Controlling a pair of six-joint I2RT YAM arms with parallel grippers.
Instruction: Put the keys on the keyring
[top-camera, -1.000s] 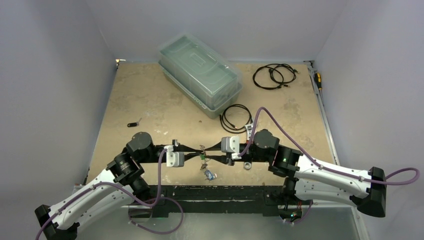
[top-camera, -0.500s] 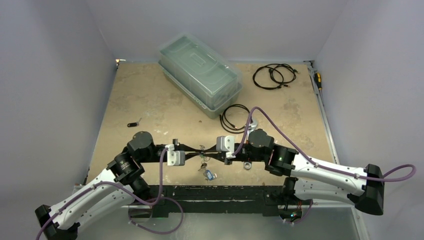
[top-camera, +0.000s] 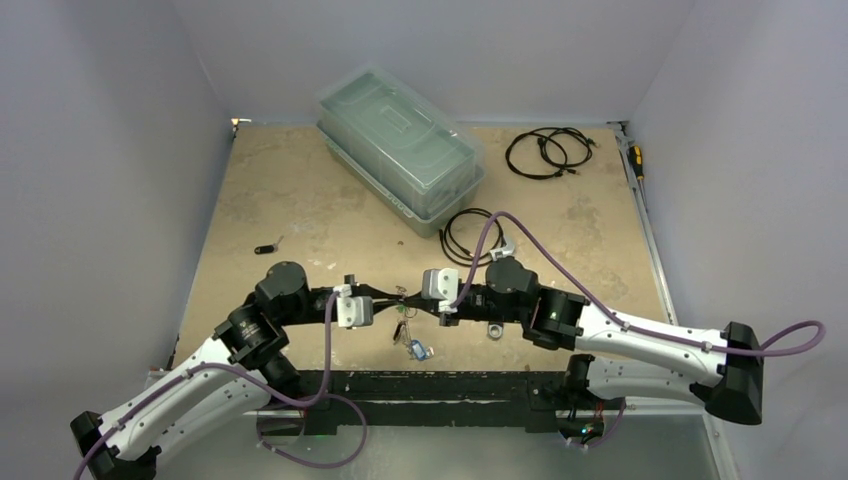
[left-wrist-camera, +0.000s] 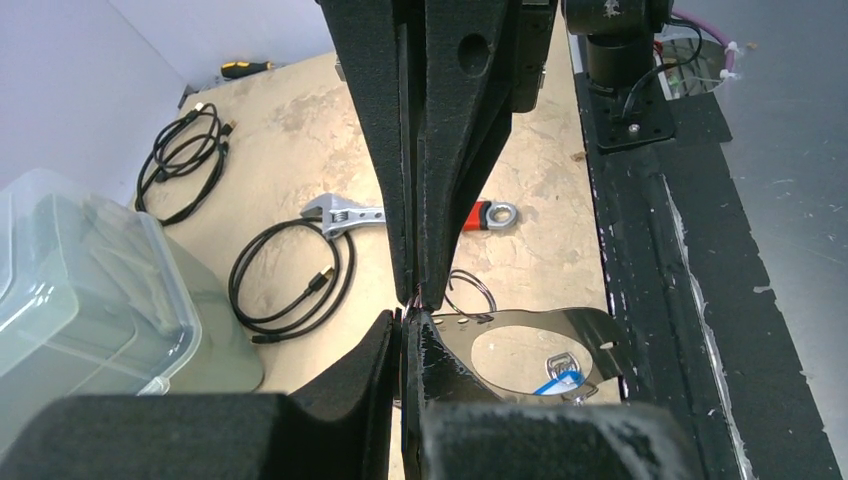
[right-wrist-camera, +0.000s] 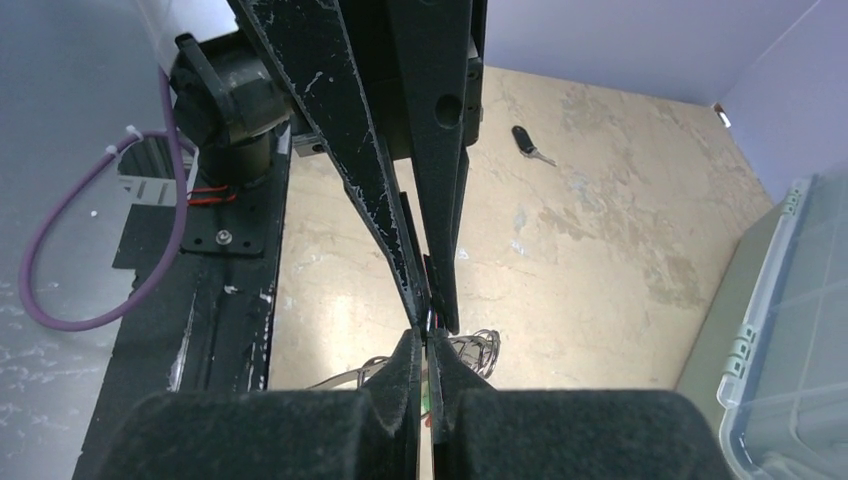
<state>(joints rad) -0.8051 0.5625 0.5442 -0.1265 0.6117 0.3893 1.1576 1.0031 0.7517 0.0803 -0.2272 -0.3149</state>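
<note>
Tan table (top-camera: 300, 200), clear lidded bin (top-camera: 400, 150), black cable coils (top-camera: 547, 150), red-handled wrench (left-wrist-camera: 345, 213), black-tagged key (top-camera: 264, 249)

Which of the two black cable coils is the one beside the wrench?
The single coil just in front of the clear bin, with the wrench head at its right edge. The other coil lies far back near the right wall.

Top camera overhead — wrist cameras face-to-face, close.

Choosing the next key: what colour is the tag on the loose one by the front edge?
Blue tag, clearest in the left wrist view.
</note>
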